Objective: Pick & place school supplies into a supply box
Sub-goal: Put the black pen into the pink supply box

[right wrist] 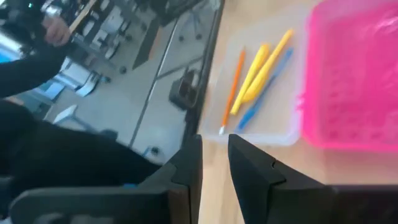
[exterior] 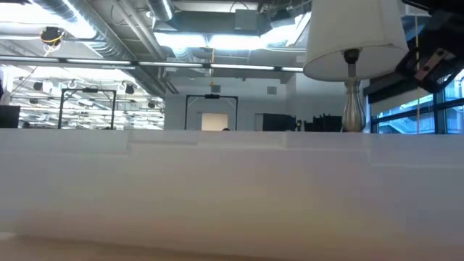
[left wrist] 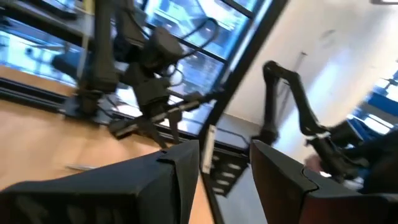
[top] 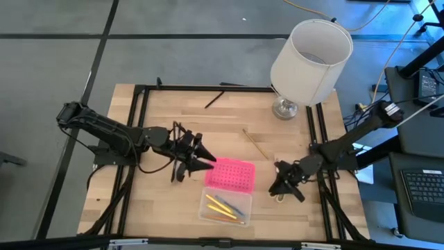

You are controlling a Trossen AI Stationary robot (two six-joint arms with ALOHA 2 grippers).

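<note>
Inside, supply box (top: 226,192) holds four pens (right wrist: 258,71).

Box (top: 227,189) near table (top: 159,201) front edge, about mid-width: lid (top: 229,173) behind, open base (top: 225,207) in front. Pens (top: 223,206) lie in base. Left gripper (top: 205,160) just beside lid's left rear corner. Right gripper (top: 282,186) right of box, apart from it. Pencil (top: 257,144) lies behind box, toward lamp (top: 305,59) at right rear corner. Pen (top: 214,99) near rear edge, left of lamp.
</note>
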